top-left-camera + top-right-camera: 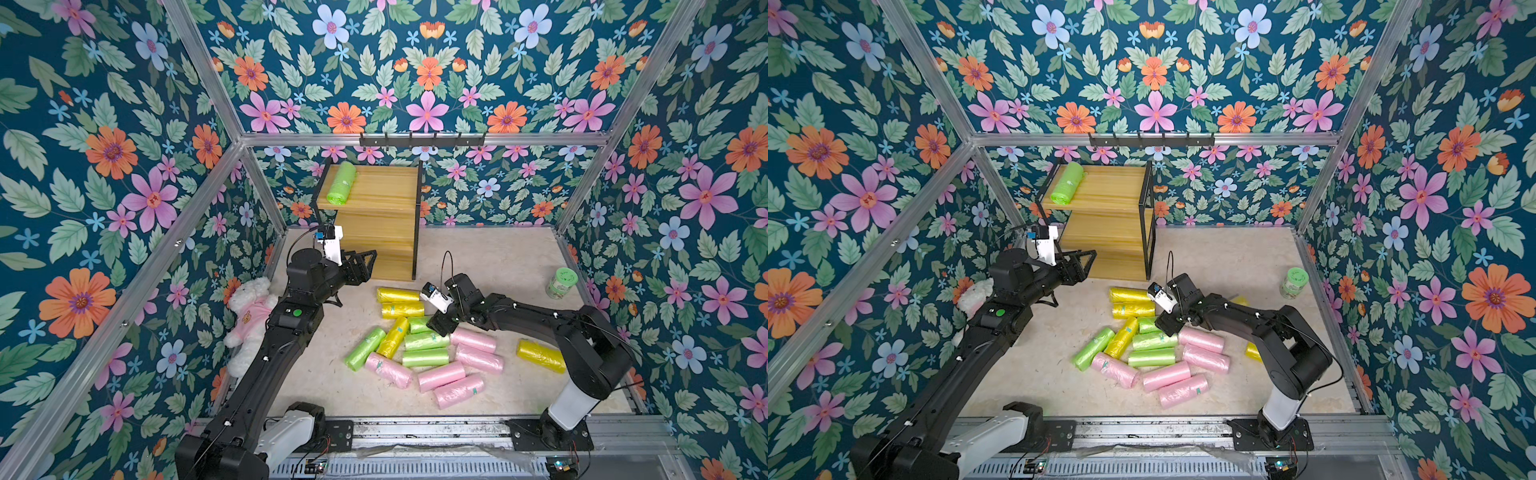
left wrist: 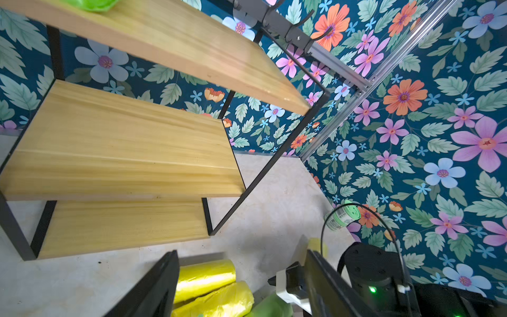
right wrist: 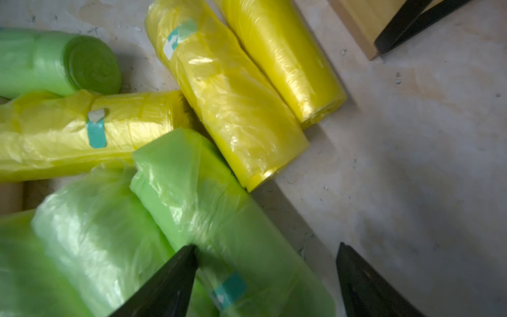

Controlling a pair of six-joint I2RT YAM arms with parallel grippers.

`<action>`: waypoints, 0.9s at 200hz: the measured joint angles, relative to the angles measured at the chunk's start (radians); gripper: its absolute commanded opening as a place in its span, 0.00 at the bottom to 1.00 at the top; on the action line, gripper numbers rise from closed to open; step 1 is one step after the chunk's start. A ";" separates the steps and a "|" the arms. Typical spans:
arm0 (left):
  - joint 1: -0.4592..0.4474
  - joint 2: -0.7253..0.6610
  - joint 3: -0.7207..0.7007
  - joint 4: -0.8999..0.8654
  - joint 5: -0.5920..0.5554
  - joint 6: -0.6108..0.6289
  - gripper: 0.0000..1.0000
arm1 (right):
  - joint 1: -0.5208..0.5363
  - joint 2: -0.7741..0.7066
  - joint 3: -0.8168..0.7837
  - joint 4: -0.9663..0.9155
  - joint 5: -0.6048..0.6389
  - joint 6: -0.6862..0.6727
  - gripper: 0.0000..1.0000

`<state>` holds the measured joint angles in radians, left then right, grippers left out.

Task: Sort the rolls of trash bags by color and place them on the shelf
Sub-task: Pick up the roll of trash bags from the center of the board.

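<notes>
Shelf: stands at the back of the table, left of middle, below the black hook rail. On its top board, toward the left end: shelved green roll, lying on its side.

Left hand: hovers just in front of the shelf's lowest board, above the table, jaws wide apart, gripping nothing.

Right hand: hangs low over the heap of rolls at mid-table, jaws wide, straddling one end of the nearest green roll. One finger over the crinkled plastic, the other over bare table; not clamped on it. Touching the plastic or just above it: cannot tell.

Just beyond that roll, toward the shelf's foot: two yellow rolls, side by side and touching. Against them: a tilted yellow roll, wedged between green ones. In the heap as well: three more green rolls, and around its front and right side five pink rolls, several touching.

Well apart, beside the right arm: a lone yellow roll.

Near the right wall: a green-lidded jar, upright. Against the left wall, beside the left arm: a white plush bear in pink.
</notes>
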<state>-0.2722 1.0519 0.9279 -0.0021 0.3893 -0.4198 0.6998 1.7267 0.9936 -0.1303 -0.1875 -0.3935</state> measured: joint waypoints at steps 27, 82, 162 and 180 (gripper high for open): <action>-0.006 0.009 -0.021 0.006 0.000 0.000 0.77 | 0.002 0.048 0.031 -0.015 -0.005 -0.021 0.81; -0.017 0.025 -0.033 0.008 -0.011 0.005 0.77 | -0.001 0.095 0.072 -0.048 -0.022 -0.047 0.68; -0.034 0.042 -0.098 0.070 -0.022 -0.014 0.78 | -0.029 -0.030 -0.013 -0.045 -0.036 -0.052 0.45; -0.034 0.038 -0.128 0.122 -0.005 -0.050 0.78 | -0.048 -0.117 -0.053 -0.008 -0.071 -0.039 0.44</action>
<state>-0.3065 1.0901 0.7998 0.1200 0.3840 -0.4698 0.6521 1.6096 0.9401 -0.1387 -0.2584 -0.4320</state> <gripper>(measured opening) 0.776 0.476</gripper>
